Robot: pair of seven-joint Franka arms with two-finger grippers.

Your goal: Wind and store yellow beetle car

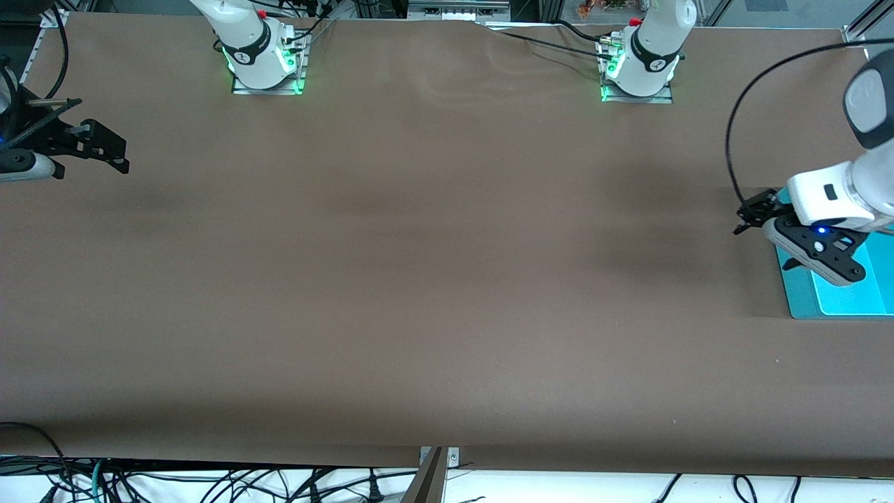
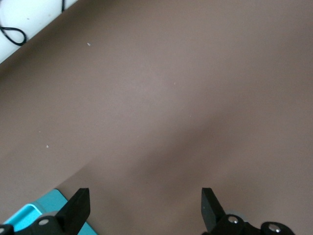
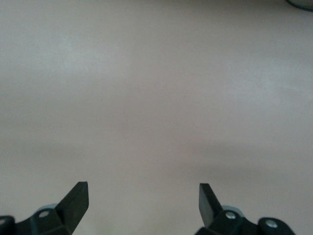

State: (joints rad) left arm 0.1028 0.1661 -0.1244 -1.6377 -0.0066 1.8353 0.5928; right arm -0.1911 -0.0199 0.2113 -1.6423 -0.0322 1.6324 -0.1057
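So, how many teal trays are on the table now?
1. The teal tray lies at the left arm's end of the table, partly under the left gripper. No other shows; the arm may hide something.

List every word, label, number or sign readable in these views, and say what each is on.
No text can be read in any view.
Round emblems on the black collars of the two white arm bases: too small to read.
Brown table and turquoise tray: no print visible.
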